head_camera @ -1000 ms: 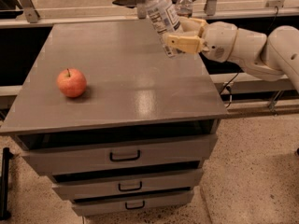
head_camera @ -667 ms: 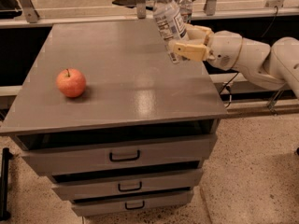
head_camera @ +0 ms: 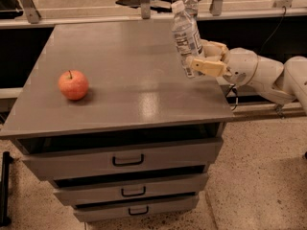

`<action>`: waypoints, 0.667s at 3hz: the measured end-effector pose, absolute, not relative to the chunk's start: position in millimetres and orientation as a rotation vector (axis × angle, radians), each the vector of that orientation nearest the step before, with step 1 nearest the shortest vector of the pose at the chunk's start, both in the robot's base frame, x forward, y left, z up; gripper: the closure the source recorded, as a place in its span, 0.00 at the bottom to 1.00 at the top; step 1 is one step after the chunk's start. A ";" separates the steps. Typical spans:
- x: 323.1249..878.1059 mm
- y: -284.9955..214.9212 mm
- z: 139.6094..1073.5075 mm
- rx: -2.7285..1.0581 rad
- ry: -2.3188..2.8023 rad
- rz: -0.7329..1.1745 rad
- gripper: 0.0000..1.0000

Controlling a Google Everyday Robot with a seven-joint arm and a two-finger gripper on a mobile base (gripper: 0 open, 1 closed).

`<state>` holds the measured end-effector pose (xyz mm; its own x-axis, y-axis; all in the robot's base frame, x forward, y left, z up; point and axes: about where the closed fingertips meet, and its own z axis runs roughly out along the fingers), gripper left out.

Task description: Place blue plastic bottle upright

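Gripper (head_camera: 200,56) clamped on lower body of blue plastic bottle (head_camera: 184,35), at right edge of table (head_camera: 120,56), cap up, leaning slightly left. Base contact with surface unclear. Risk: release while tilted, bottle topples, rolls off right edge. Apple (head_camera: 73,84) well apart, no hazard

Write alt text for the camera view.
The gripper, jaws shut on the blue plastic bottle, holds it slightly tilted, cap up, at the right edge of the grey drawer cabinet. A red apple sits on its top's left.
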<state>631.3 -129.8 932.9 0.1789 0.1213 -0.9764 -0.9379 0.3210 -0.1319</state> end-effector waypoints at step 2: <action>627.7 -151.5 905.7 -0.926 1.063 0.998 1.00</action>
